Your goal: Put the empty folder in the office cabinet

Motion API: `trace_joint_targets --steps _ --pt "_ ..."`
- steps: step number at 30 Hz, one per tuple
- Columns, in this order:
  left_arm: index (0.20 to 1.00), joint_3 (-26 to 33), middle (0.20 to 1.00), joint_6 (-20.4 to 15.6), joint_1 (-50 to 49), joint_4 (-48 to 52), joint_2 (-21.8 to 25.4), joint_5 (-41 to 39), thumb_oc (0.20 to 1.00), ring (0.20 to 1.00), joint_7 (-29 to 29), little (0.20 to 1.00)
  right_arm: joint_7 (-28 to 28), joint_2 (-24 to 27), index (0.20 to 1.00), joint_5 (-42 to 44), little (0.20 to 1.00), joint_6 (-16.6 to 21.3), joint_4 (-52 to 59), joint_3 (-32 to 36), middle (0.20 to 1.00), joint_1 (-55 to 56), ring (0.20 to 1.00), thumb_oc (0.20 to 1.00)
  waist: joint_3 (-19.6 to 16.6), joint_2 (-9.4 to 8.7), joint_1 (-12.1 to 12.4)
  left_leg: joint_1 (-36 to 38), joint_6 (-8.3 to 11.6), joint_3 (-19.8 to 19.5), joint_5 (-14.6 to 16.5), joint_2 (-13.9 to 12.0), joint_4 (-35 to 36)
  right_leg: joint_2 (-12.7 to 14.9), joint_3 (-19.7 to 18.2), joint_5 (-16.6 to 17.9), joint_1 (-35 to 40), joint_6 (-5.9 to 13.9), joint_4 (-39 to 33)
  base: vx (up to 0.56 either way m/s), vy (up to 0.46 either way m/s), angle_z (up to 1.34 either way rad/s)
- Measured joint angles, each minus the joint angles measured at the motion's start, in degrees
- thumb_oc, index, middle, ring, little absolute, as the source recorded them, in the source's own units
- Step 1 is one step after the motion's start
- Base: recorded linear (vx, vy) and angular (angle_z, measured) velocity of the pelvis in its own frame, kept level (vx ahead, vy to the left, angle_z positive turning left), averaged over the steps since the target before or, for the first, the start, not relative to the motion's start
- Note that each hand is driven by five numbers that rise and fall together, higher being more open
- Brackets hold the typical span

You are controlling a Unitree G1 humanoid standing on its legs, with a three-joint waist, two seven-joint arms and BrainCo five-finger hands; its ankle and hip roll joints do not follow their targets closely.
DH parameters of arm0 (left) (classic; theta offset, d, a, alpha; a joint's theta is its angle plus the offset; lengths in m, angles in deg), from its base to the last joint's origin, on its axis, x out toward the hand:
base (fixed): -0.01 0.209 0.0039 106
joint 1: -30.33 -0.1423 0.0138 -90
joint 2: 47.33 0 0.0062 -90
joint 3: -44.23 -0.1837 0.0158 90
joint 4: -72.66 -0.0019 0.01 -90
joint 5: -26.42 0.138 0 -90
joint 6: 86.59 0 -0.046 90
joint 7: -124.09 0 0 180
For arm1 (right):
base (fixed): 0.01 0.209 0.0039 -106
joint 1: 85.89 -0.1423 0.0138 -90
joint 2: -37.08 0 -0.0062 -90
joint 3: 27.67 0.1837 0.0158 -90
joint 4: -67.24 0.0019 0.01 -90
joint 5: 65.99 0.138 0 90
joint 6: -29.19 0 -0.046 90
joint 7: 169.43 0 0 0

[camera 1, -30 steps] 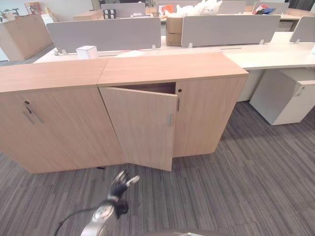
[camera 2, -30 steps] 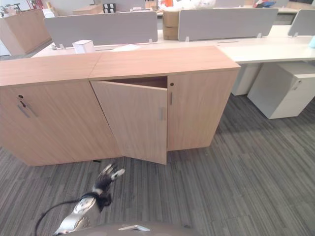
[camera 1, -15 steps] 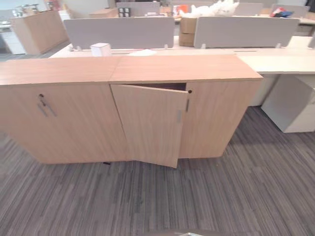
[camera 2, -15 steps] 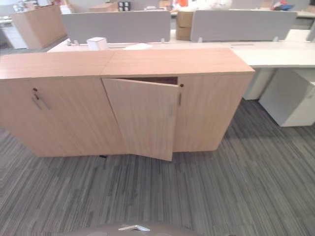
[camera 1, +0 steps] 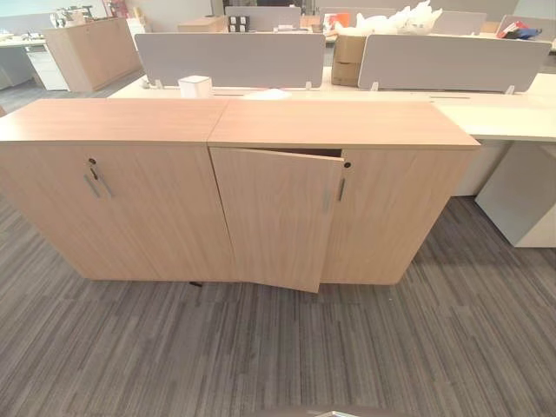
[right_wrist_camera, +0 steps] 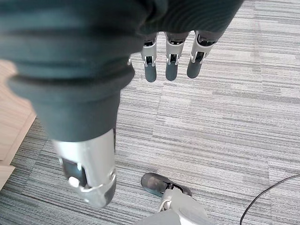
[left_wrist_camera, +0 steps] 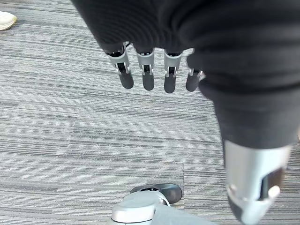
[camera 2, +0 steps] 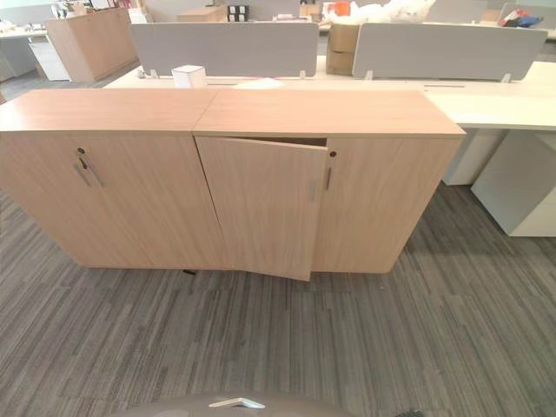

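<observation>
Cabinet: I saw a low light-wood office cabinet [camera 2: 330, 113] on grey striped carpet [camera 2: 347, 347].
Door: its middle wooden door [camera 2: 265, 208] stood ajar.

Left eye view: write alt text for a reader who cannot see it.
A low wooden office cabinet stands on grey striped carpet, its middle door hanging partly open while the doors either side are shut. Behind it run white desks with grey divider screens, and a small white box.

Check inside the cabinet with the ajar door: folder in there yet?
Cannot tell. The ajar door covers nearly all of the office cabinet interior; only a dark sliver at the top edge shows. Left hand and right hand hang open, holding nothing.
</observation>
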State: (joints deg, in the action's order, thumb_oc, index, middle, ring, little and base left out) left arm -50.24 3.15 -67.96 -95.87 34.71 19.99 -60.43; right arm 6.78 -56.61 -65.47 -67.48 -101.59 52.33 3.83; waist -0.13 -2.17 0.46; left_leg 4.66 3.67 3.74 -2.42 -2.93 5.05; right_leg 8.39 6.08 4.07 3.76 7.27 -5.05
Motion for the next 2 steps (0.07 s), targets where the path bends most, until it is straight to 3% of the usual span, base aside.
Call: trace_joint_targets --steps 2 --pt "1.0 -0.05 1.0 0.0 -0.06 -0.01 0.15 0.05 1.0 1.0 -0.01 1.0 0.0 0.0 1.0 -0.01 1.0 0.04 0.04 -0.11 1.0 -0.02 1.0 1.0 -0.04 -0.13 0.04 0.0 0.0 0.0 0.0 0.0 0.0 -0.01 0.0 -0.01 -0.01 -0.02 0.0 0.0 0.0 0.0"
